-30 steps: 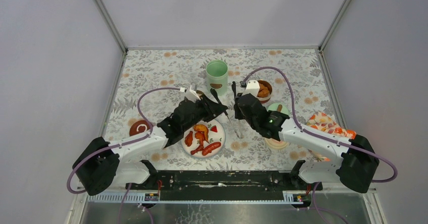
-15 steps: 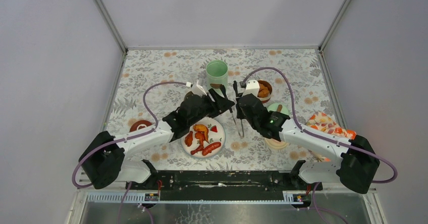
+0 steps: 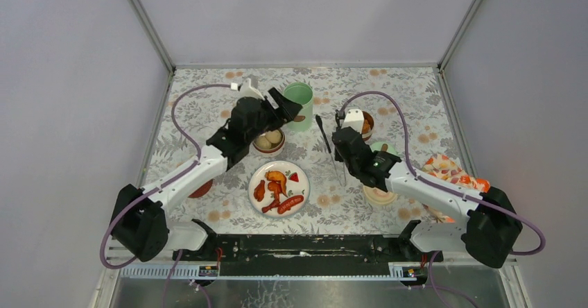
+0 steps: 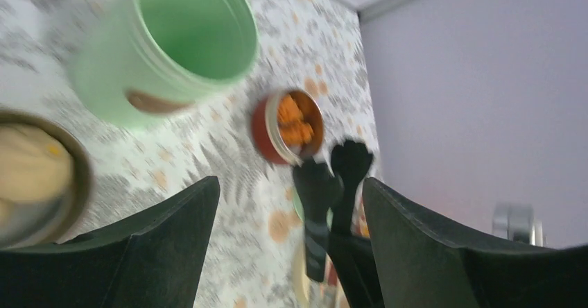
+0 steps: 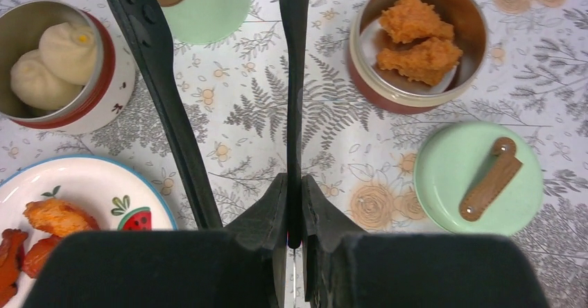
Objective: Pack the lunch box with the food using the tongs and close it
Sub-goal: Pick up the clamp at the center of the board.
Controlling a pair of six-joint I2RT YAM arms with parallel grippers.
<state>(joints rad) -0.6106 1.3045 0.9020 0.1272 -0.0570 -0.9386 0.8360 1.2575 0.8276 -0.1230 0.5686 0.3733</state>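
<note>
A fruit-print plate (image 3: 302, 186) sits on the floral tablecloth (image 3: 201, 107), orange cloth (image 3: 444, 164) at right.

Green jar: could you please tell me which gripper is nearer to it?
Left. The left gripper is right beside the green jar; the right gripper sits farther off.

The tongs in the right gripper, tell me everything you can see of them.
Slim, dark, matte tongs, metal by the look, two long arms spread in a V. The right gripper is shut on one arm; the other splays free beside it. They point out over the table, between the two steel bowls, tips empty.
</note>
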